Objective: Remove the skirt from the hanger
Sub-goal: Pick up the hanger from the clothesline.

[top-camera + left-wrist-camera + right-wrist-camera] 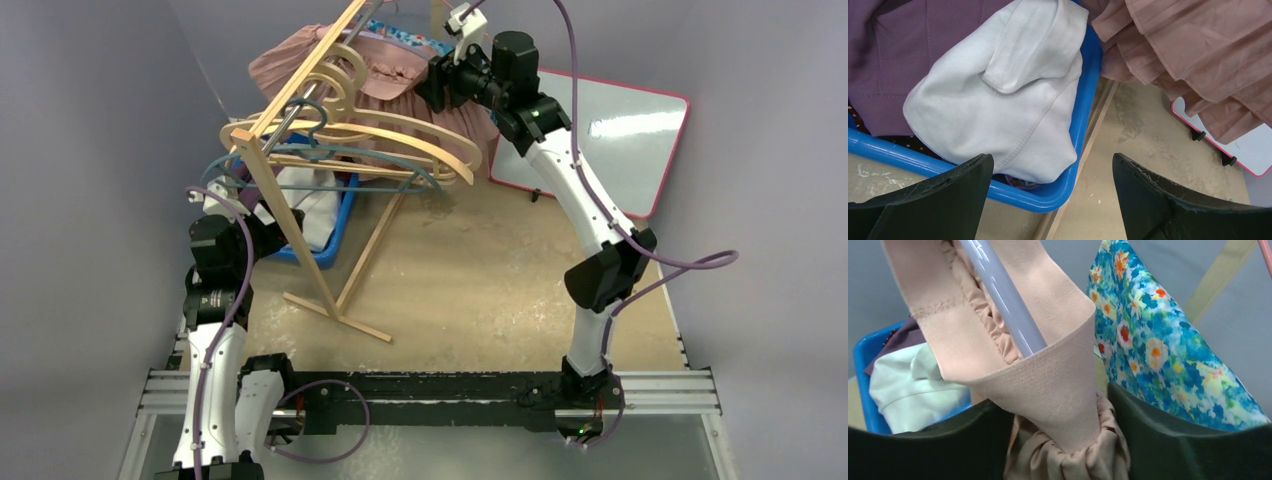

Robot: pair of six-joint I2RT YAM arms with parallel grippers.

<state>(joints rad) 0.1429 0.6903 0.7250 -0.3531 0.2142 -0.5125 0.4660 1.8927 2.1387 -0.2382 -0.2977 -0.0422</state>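
The dusty-pink pleated skirt (283,62) hangs at the far end of the wooden rack, its elastic waistband (1048,380) looped over a pale lavender hanger bar (1003,295). My right gripper (1055,400) is raised at that waistband (436,88). Its jaws stand apart, and the band and gathered cloth sit loosely between them. My left gripper (1052,160) is low at the left (268,215), open and holding nothing. It hovers over the corner of the blue bin (1083,115). The skirt's hem (1198,50) shows at the upper right of the left wrist view.
The blue bin (340,232) holds a white garment (998,100) and a purple one (908,45). Several bare wooden hangers (400,140) hang on the rack (290,225). A blue floral garment (1158,340) hangs beside the skirt. A red-edged whiteboard (610,130) lies at the right.
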